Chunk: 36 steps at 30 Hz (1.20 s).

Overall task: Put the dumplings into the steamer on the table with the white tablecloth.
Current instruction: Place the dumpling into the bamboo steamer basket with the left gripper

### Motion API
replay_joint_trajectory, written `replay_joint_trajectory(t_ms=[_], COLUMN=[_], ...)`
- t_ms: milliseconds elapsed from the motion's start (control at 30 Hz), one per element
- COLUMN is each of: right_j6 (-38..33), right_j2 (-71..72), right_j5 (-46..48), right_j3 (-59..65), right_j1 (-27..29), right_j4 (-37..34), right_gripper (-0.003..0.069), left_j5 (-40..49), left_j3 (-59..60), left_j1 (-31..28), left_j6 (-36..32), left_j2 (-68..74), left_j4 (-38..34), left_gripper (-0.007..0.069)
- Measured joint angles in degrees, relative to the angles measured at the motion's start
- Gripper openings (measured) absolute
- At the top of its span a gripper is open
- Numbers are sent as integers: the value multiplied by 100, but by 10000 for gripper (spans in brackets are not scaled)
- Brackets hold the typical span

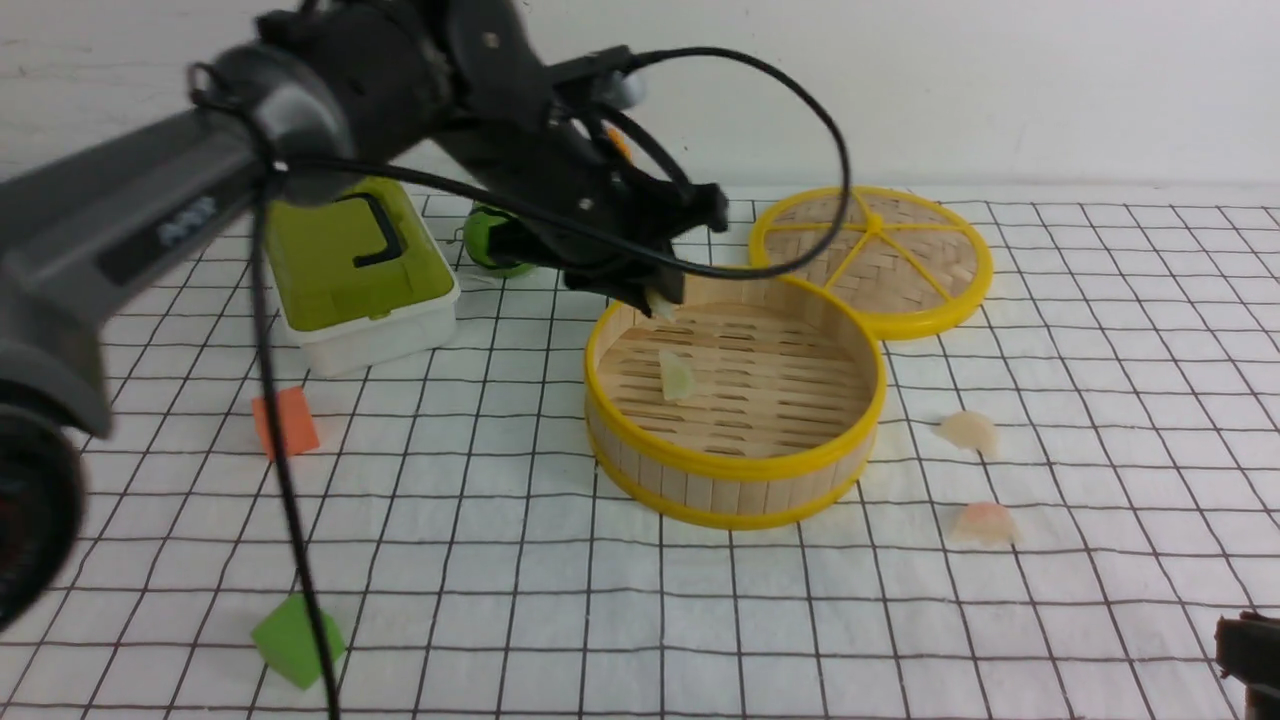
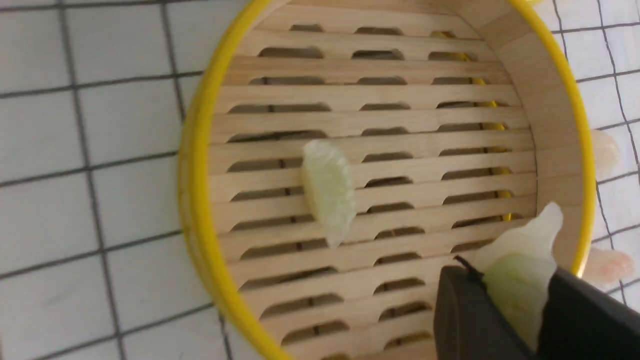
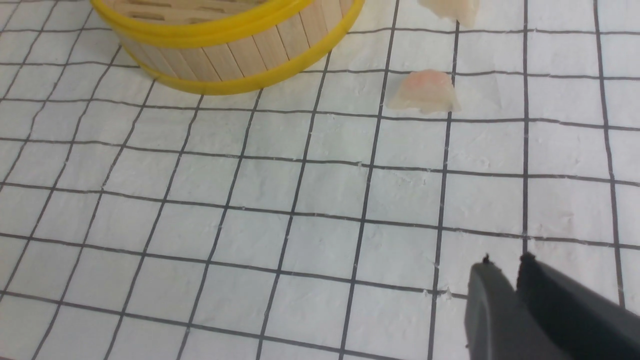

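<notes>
Steamer: mid-tablecloth, loose green dumpling on its slats.
Left gripper: clamped on the held green dumpling, above the steamer's far-left inner edge; we judge a release lands it inside.
Right gripper: jaws together, empty, near right.
Far pink dumpling, near pink dumpling: right of the steamer, closest to our right arm.

The steamer is matt wood with glossy plastic rims, the white tablecloth wrinkled fabric.

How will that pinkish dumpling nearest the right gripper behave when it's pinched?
Probably soft: the green dumpling held by the left gripper looks squeezed. The pinkish dumpling is small and translucent, so likely light. It lies low on the tablecloth, so rolling seems unlikely.
</notes>
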<state>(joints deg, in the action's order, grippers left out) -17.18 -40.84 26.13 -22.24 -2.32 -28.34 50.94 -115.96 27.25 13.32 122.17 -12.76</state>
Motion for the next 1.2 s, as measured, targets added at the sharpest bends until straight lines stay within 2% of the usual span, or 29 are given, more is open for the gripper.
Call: replay_joint_trajectory(t_ms=[200, 467, 500, 600, 633, 700, 833, 967, 1067, 1200], right_j6=[0, 0, 0, 0, 0, -7, -71, -71, -111, -310], right_j2=[-20, -20, -20, -20, -25, -31, -48, -381, -956, -1977], right_j5=[-20, -20, -15, -16, -16, -16, 168, 945, 1445, 1468], right_j3=[63, 63, 63, 63, 63, 63, 9, -462, -1072, -1818], right_j1=[0, 0, 0, 0, 0, 0, 0, 0, 0, 0], right_j4=[0, 0, 0, 0, 0, 0, 0, 19, 24, 35], right_gripper=[86, 92, 93, 95, 95, 97, 101, 104, 110, 158], left_j5=[-30, -419, -442, -427, -421, -286, 186, 929, 1552, 2011], left_j3=[-863, -1165, -1165, -1165, -1165, -1165, -1210, -1515, -1864, -2019], left_j1=[297, 402, 402, 402, 402, 402, 402, 402, 402, 402], left_j6=[491, 671, 677, 687, 687, 694, 613, 141, -236, -531], left_j2=[1120, 1608, 1616, 1628, 1628, 1609, 1405, 928, 254, -858], left_j4=[697, 834, 834, 834, 834, 834, 829, 918, 1030, 1276], left_gripper=[146, 167, 179, 291, 297, 355, 381, 351, 278, 151])
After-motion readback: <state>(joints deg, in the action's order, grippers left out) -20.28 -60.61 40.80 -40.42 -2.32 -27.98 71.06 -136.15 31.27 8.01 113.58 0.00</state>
